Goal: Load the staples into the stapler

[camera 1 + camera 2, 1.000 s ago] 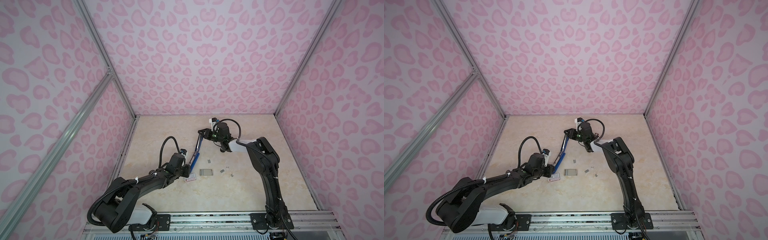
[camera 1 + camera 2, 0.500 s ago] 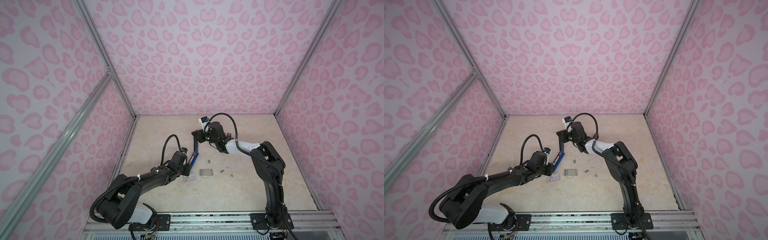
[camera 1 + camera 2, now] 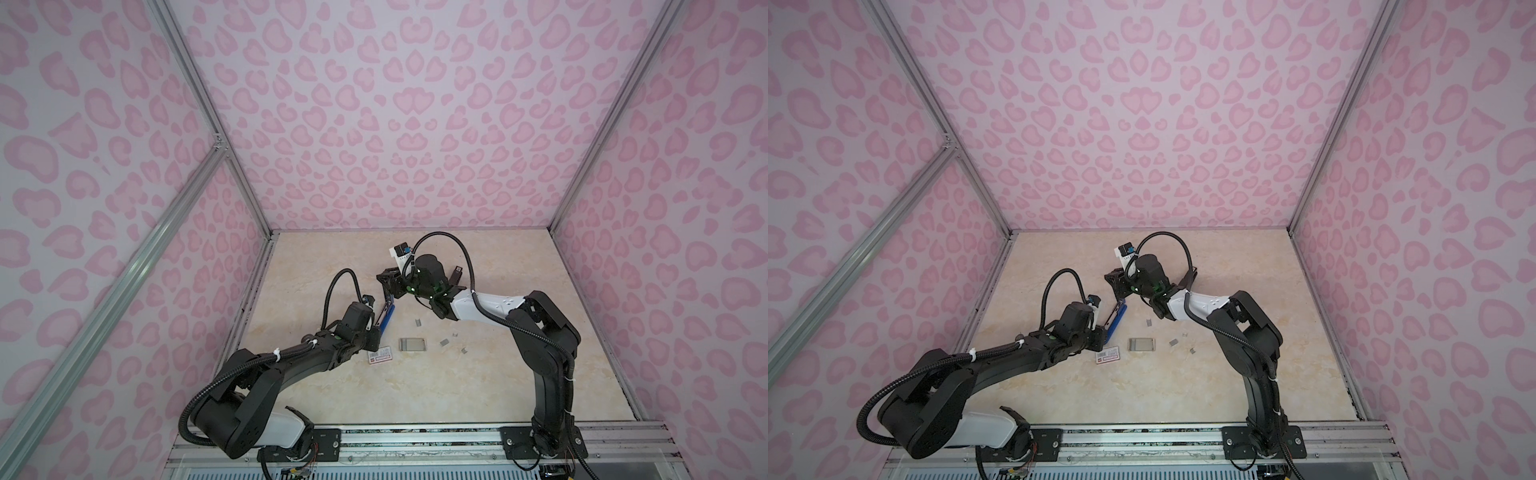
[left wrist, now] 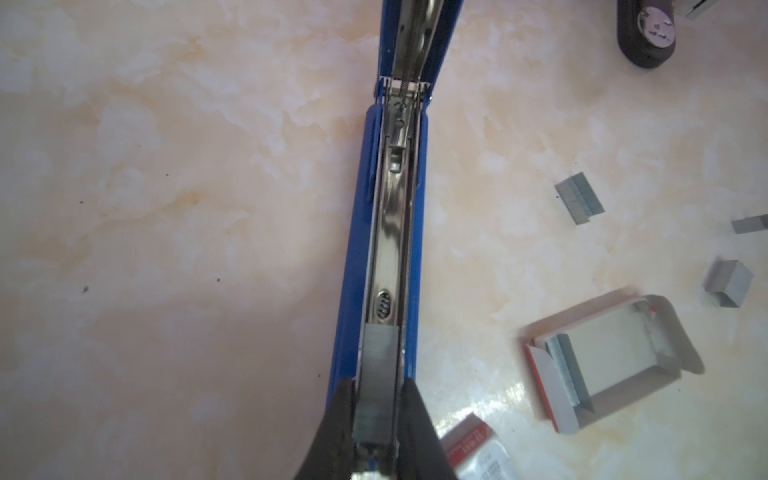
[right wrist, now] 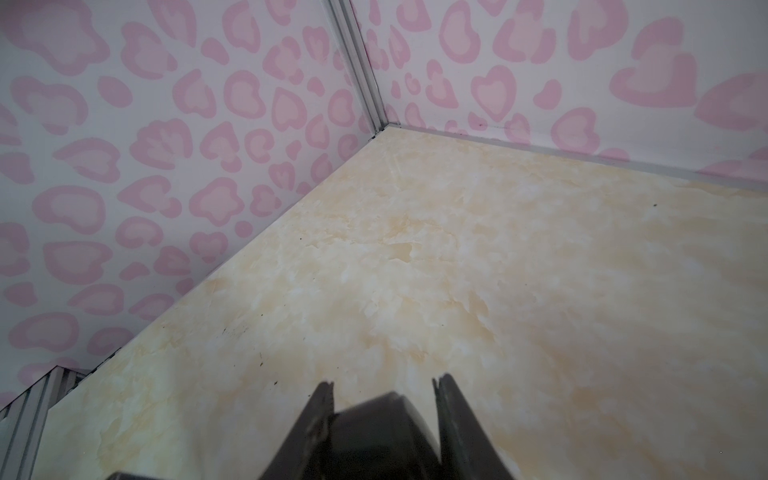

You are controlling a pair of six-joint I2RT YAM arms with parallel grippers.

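Two arms reach in from the rail at the bottom edge of both top views. Nearest, just below centre, a white-and-red box sleeve (image 3: 380,356) lies flat on the table (image 3: 457,395). Just right of it sits an open staple tray (image 3: 412,344); the left wrist view shows a row of staples at one end.

Four loose staple pieces (image 3: 444,342) lie scattered right of and above the tray, apart from one another.

Left of centre, the left gripper (image 3: 377,332) is clamped on the low end of the blue stapler (image 3: 387,318). In the left wrist view its fingers (image 4: 415,411) press the metal magazine from both sides. A staple strip (image 4: 376,365) lies in the channel between them, at the frame's bottom.

The stapler is hinged open, its cover rising up-frame to the right gripper (image 3: 390,286). In the right wrist view a dark blurred part sits between the fingers (image 5: 453,415); cannot tell whether they grip it.

Farthest in the left wrist view, upper right: a dark rounded end (image 4: 646,37) bearing a metal plate.
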